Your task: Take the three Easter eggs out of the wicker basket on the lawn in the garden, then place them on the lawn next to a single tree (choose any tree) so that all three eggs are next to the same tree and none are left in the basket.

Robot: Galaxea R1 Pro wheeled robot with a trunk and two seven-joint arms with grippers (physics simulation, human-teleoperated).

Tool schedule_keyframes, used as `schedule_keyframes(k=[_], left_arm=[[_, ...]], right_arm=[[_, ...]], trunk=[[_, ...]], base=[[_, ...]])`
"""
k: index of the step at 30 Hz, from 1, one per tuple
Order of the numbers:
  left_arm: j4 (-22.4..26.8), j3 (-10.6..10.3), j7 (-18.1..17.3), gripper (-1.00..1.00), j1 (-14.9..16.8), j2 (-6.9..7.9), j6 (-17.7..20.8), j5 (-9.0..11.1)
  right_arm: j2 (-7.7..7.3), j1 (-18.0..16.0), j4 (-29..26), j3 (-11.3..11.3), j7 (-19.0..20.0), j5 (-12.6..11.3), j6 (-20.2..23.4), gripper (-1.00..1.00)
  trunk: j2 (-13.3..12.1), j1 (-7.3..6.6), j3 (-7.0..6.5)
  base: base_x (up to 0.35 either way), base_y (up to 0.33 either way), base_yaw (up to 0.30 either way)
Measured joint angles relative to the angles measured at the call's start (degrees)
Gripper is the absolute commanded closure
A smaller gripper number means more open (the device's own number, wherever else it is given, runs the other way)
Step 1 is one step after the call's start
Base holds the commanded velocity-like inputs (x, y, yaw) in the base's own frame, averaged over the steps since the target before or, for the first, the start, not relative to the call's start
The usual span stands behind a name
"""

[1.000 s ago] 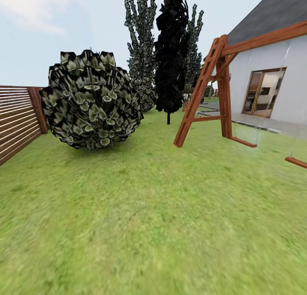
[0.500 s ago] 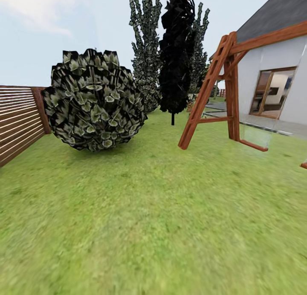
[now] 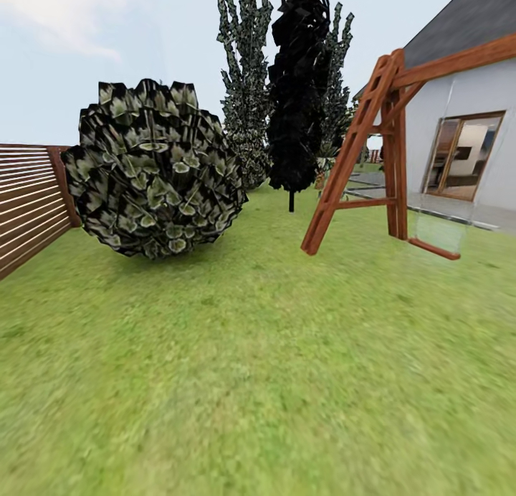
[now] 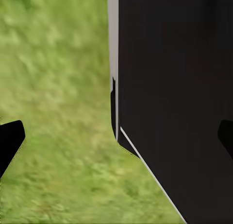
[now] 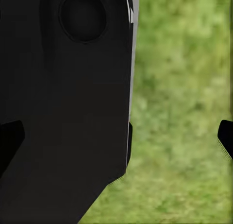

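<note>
Head view showed you the lawn (image 3: 258, 381) stretching ahead to a round dark-green bush (image 3: 154, 170) beside a slatted fence (image 3: 29, 202), a near-black cypress (image 3: 297, 87) further back, a wooden swing frame (image 3: 369, 145) and a white house (image 3: 466, 123). No wicker basket, Easter egg or broad-leaved tree appeared in your frames, so their positions could not be established.

In the left wrist view, the left gripper (image 4: 116, 136) presented two dark fingertips (image 4: 9, 141) at opposite edges of the picture, spread wide with nothing between them except grass and a dark body panel (image 4: 179, 88). The right gripper (image 5: 116, 136) stood likewise in its own view: tips far apart, nothing held.

Assessment: you were in transit, searching, with no egg yet collected. Your next move called for turning the base or head until the basket came into sight, then driving close enough to reach down into it.
</note>
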State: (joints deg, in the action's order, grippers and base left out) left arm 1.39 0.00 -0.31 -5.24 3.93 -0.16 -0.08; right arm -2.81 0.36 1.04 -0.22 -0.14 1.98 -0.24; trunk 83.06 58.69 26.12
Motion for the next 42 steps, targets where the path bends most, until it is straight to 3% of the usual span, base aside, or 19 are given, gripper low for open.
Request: schedule_keyframes(k=[42], left_arm=[[0.0,0.0,0.0,-1.0,0.0,0.01,0.0,0.0]], right_arm=[[-0.01,0.0,0.0,0.0,0.0,0.0,0.0,-1.0]], trunk=[[0.0,0.0,0.0]], base=[[0.318,0.0,-0.026]])
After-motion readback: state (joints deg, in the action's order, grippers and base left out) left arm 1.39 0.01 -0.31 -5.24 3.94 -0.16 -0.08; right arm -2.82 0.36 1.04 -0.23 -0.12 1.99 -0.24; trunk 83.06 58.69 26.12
